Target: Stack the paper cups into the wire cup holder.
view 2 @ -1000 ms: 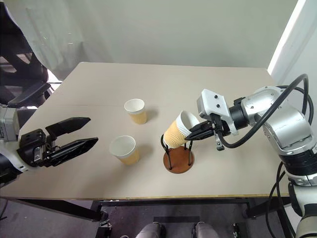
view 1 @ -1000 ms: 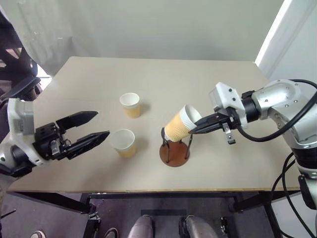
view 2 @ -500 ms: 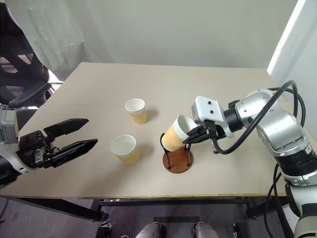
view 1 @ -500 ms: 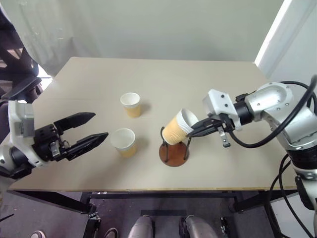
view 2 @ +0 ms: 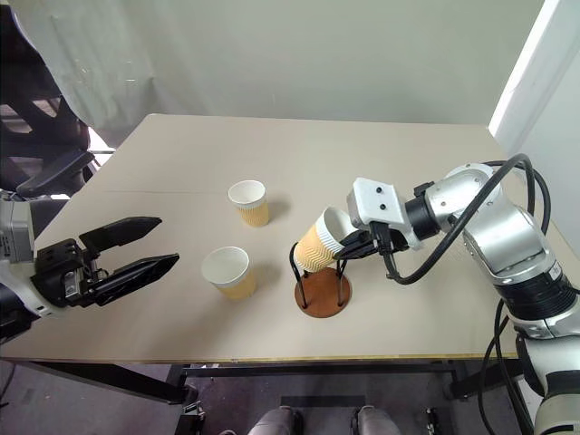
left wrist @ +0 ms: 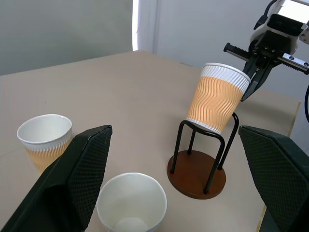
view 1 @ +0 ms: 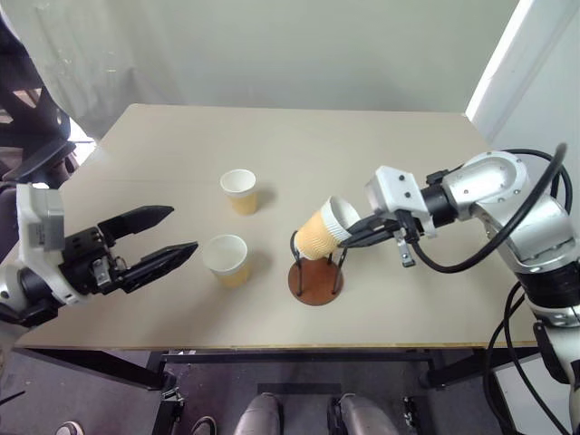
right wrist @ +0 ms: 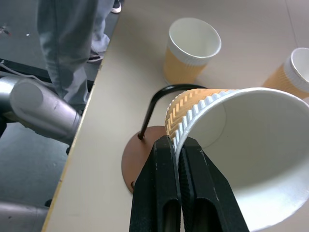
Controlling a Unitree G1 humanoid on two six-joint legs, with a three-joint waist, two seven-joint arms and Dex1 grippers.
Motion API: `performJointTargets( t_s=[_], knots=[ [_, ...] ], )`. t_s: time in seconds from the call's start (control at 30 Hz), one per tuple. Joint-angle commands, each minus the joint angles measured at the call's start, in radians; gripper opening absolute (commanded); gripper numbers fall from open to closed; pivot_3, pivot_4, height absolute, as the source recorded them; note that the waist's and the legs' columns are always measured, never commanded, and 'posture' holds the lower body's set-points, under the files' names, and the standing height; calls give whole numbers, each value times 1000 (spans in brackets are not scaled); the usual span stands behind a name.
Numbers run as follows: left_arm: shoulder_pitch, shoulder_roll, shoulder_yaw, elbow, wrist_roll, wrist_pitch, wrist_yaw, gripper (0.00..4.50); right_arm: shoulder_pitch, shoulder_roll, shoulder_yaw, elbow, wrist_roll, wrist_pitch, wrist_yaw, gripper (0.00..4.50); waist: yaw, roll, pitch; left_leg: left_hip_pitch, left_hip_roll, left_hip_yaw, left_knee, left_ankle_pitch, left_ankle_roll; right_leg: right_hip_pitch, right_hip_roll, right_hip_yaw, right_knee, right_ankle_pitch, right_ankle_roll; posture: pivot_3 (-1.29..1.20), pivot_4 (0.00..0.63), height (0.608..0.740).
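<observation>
Held cup: while pinched by its rim in the right gripper (view 1: 352, 237), a paper cup (view 1: 321, 232) is tilted over the wire cup holder (view 1: 314, 275).
Left gripper (view 1: 172, 232): spread wide, nothing held, over the left side of the table.

A tan table (view 1: 381, 145) stands before a plain pale wall (view 1: 299, 45).

No lettering, label, brand mark or number can be read anywhere. The paper cups (left wrist: 219, 97) carry a plain wavy ribbed pattern and a white rim (no print on either), the wire cup holder (left wrist: 197, 174) has a bare brown base, and the tabletop (view 1: 381, 154) is unmarked.
</observation>
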Motion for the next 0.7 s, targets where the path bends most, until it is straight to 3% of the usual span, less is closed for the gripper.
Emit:
performJointTargets(
  t_s=[0.03,0.17,0.27,0.5,0.63,0.7],
  knots=[
    [-6,20,13,-17,2,-19,-1,4500,-8,-23,-16,-14,1,-20,27,38,0,0,0,0,0,0,0,0,0,0,0,0,0,0,0,0,150,740],
    [-13,21,4,-12,6,-21,-1,4500,-10,-23,-19,-24,6,-20,43,38,0,0,0,0,0,0,0,0,0,0,0,0,0,0,0,0,150,740],
    [-16,22,1,-10,7,-22,-2,4500,-12,-21,-22,-30,9,-18,50,592,0,0,0,0,0,0,0,0,0,0,0,0,0,0,0,0,150,740],
    [-18,25,-3,-11,10,-23,0,4500,-14,-15,-18,-27,-1,-20,46,2985,0,0,0,0,0,0,0,0,0,0,0,0,0,0,0,0,150,740],
    [-12,52,-5,-1,20,-13,-12,4500,-46,-14,-62,2,26,-15,48,2985,0,0,0,0,0,0,0,0,0,0,0,0,0,0,0,0,150,740],
    [7,130,-57,17,88,11,-39,4500,-57,-18,-108,11,81,4,66,2985,0,0,0,0,0,0,0,0,0,0,0,0,0,0,0,0,150,740]
  ],
)
